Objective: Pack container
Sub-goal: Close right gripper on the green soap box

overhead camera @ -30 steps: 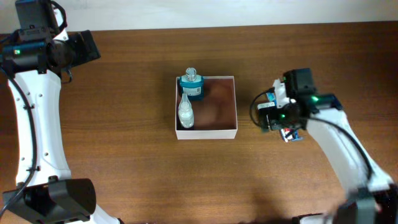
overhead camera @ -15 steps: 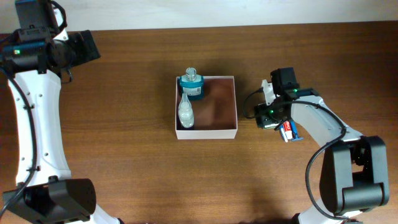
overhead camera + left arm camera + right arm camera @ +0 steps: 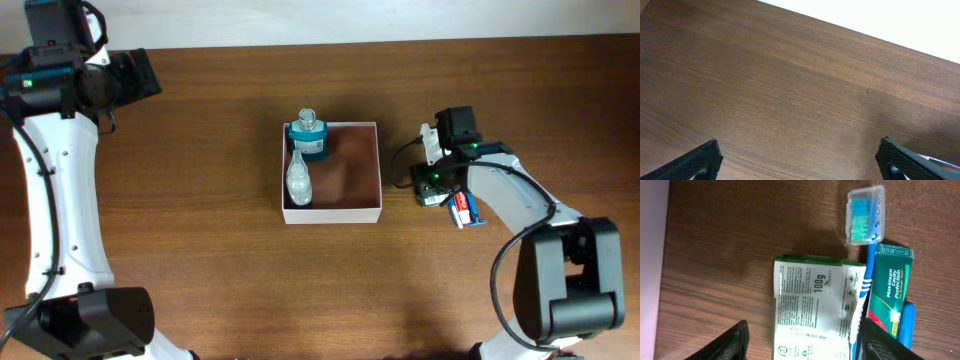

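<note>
The container (image 3: 378, 170) is a square white-walled box with a brownish inside, mid-table. A teal bottle (image 3: 308, 138) and a clear bottle (image 3: 298, 180) lie along its left side. My right gripper (image 3: 805, 342) is open, its fingers either side of a white and green packet (image 3: 812, 305), low over it. A capped blue toothbrush (image 3: 866, 216) and a green toothpaste box (image 3: 891, 285) lie right of the packet; these items (image 3: 462, 208) sit right of the container. My left gripper (image 3: 800, 162) is open and empty over bare wood at the far left.
The container's white wall (image 3: 651, 265) fills the left edge of the right wrist view. The table's far edge (image 3: 865, 35) meets a white surface in the left wrist view. The right arm (image 3: 500, 190) hides part of the items.
The right arm has swung in toward the items beside the container and now hangs low over the packet. The left arm has not moved.
</note>
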Motion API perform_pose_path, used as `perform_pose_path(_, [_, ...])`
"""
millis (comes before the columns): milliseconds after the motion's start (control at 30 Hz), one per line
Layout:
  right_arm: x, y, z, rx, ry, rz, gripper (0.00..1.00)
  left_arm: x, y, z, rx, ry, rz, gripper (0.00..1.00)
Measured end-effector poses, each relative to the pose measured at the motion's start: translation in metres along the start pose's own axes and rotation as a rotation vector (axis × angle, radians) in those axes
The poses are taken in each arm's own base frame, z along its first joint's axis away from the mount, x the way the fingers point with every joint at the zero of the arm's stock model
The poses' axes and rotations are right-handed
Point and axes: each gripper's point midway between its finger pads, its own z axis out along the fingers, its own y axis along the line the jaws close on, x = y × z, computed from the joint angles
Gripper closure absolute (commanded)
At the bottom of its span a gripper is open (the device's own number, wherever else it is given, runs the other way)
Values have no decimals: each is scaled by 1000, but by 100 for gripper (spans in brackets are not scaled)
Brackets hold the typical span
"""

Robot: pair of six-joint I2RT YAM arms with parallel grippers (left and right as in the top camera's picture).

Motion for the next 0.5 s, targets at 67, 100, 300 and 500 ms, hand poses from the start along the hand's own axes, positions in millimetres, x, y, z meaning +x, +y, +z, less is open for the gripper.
perform_pose_path(67, [2, 0, 4, -1, 13, 0, 36, 0, 0, 0, 0, 0, 0, 0])
perform_pose_path(100, [4, 0, 7, -2, 20, 0, 36, 0, 0, 0, 0, 0, 0, 0])
perform_pose_path(300, [5, 0, 10, -3, 27, 3, 40, 0, 0, 0, 0, 0, 0, 0])
perform_pose_path(500, [4, 0, 11, -1, 16, 6, 46, 0, 0, 0, 0, 0, 0, 0])
